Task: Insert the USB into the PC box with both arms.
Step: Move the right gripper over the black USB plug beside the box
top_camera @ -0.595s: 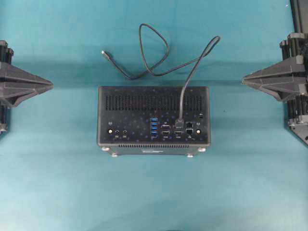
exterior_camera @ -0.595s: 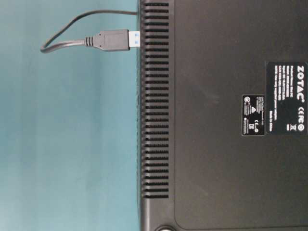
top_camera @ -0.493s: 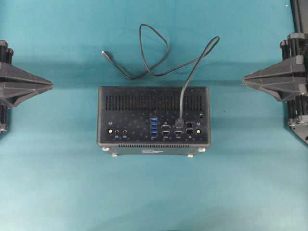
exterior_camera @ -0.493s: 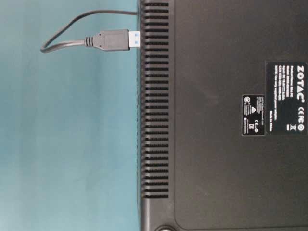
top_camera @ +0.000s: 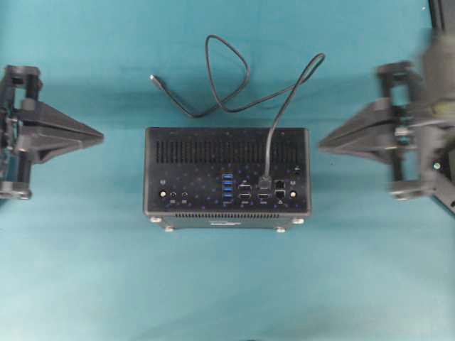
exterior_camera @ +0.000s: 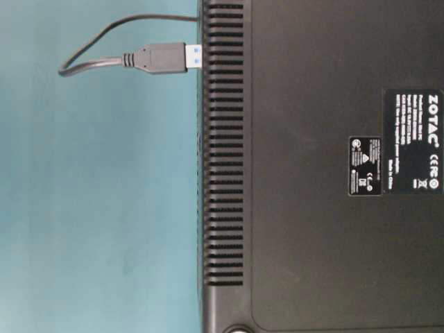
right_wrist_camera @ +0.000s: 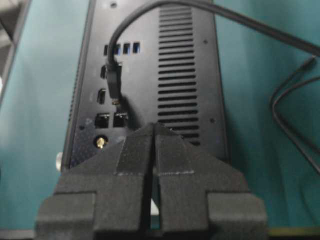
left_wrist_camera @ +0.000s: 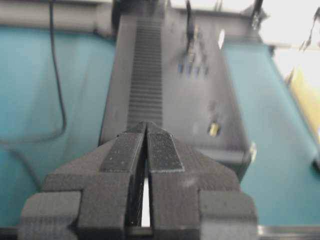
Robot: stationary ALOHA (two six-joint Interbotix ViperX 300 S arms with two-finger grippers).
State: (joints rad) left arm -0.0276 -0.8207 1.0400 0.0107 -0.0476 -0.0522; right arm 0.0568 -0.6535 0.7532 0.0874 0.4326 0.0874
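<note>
Bench (top_camera: 85,284): teal surface carrying every item; broad bare areas in front of the PC box and on both of its flanks.
PC box (top_camera: 227,170): black case at the centre of the bench, port face turned up in the overhead view, vent slits along the far half, silver feet on the near edge. The table-level view shows its labelled underside and a long row of slits.
Ports: four blue USB ports (top_camera: 227,187) in a column near mid-face; gold round connectors toward each end of the face.
USB (top_camera: 227,78): thin black cable looping on the bench behind the box, then crossing over the box's far edge onto the port face.
Chunky plug (top_camera: 266,182): seated in a port right of the blue column; stands out from the face in the table-level view (exterior_camera: 161,58).
Slim connector (top_camera: 153,79): free end, lying on the bench behind the box's left corner.
Left tool (top_camera: 99,133): fingers pressed together, empty, pointing at the box's left side, apart from it.
Right tool (top_camera: 321,145): closed, empty, tip just beside the box's right side; image blurred.
Obstructions: cable loops occupy the bench behind the box.
</note>
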